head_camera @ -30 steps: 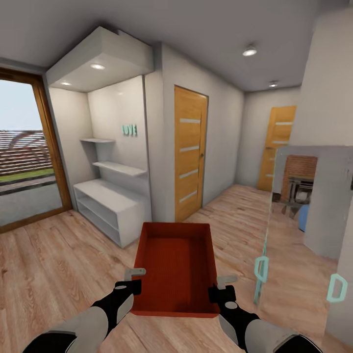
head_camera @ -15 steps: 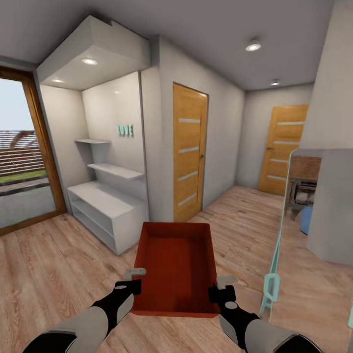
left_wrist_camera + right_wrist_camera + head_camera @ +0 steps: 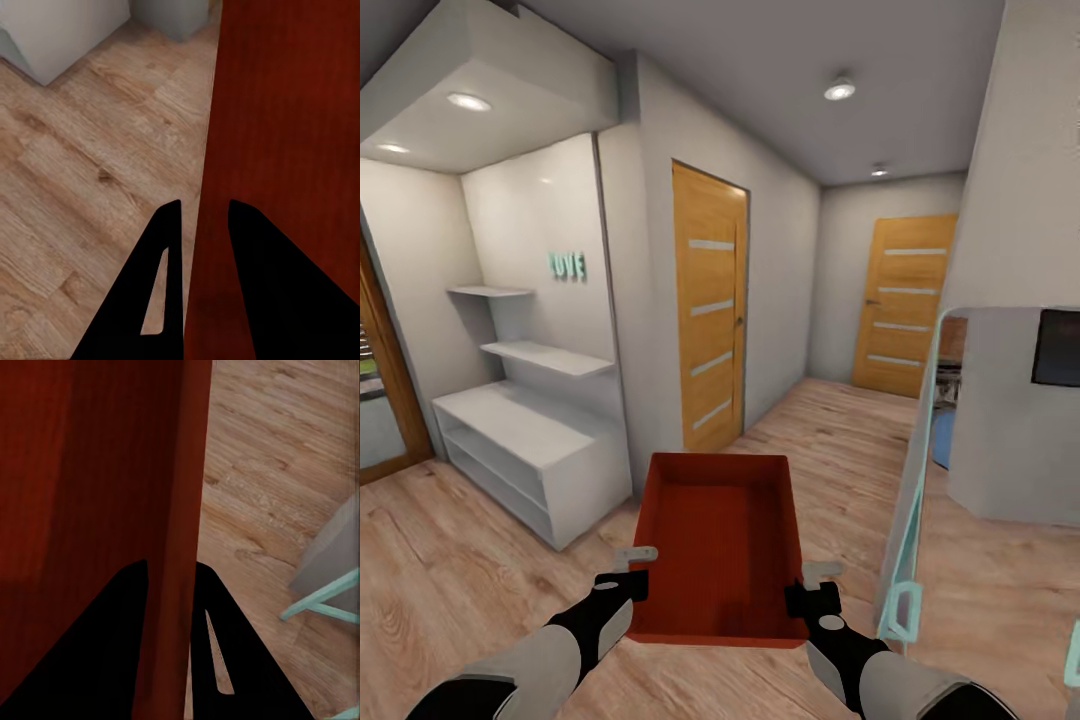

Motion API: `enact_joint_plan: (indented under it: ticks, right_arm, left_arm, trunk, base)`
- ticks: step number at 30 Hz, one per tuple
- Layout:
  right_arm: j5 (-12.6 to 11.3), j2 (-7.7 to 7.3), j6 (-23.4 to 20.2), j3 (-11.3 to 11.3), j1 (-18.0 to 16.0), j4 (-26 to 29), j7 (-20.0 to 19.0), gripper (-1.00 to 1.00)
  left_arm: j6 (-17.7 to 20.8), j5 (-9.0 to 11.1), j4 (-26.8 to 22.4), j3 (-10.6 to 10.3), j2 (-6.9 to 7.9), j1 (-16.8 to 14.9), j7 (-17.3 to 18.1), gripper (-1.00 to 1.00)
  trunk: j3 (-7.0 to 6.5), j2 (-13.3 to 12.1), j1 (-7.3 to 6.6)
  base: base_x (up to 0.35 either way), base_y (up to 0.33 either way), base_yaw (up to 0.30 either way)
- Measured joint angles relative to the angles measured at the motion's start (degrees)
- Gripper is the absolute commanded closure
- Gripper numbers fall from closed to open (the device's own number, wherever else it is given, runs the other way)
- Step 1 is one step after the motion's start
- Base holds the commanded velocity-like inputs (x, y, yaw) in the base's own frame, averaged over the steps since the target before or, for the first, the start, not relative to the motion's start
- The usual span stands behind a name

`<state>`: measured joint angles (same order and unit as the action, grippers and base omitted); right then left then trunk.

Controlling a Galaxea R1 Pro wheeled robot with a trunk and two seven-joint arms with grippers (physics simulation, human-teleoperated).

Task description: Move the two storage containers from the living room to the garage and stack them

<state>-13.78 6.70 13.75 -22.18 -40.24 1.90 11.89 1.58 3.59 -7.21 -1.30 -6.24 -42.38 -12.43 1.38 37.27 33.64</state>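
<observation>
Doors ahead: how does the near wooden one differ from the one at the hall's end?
The near door sits in the left wall, seen at a slant, and looks taller. The far door faces the camera and looks smaller, with its handle on its left edge. Both are shut, orange wood with pale horizontal strips.

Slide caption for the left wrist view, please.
Left pincer straddling the orange-red storage container wall above light wood-plank floor.
</observation>
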Motion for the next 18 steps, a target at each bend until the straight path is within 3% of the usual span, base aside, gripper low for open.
enact_joint_plan:
  ticks: [18]
  right_arm:
    - [-0.1,0.02,0.1,0.0,0.0,0.0,0.0,1.00]
  left_arm:
    - [0.0,0.0,-0.1,-0.1,0.03,0.0,0.0,1.00]
  trunk:
    - [0.00,0.0,0.00]
  base:
    - [0.322,0.158,-0.017]
